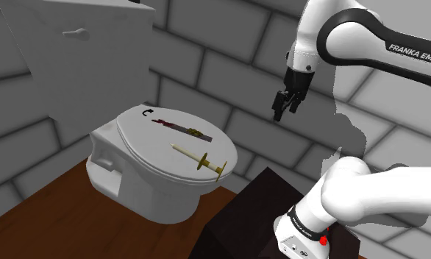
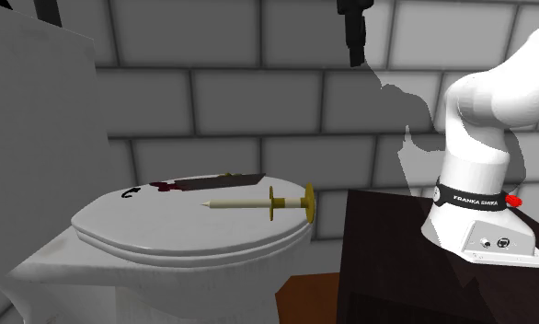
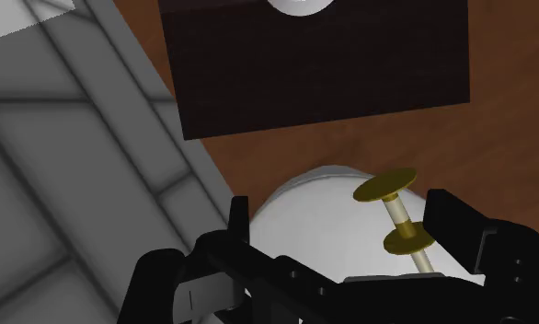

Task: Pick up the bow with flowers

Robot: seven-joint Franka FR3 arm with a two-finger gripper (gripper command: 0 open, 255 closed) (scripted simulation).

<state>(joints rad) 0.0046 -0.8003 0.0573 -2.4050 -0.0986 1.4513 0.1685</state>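
A grey tiled wall and a brown wooden floor enclose a white toilet, whose closed, rounded white lid carries three things. The task's thing, taken to be the flat, dark, elongated bow with red and yellowish bits, lies along the lid's edge nearest the wall. One of its ends is near a small black hook-shaped piece at the lid's rear edge, by the grey cistern. A cream rod with two gold discs lies just beside the bow, nearer the lid's front edge, its discs at the rim facing the dark box stand.

The all-black gripper is held high in the air, well apart from the lid and out past the rim on the stand's side. Its fingers are seen standing apart in the wrist view, with nothing between them but the lid's front and the rod far beyond. This is judged a ready pose, with the approach not yet made.

Open room is found above the whole lid, so a descent from overhead seems unobstructed. Since the bow lies flat and thin, a close across its narrow width is probably called for. Room is tightest on the rod's side, where a finger could nudge the rod towards the rim, and at the cistern end.
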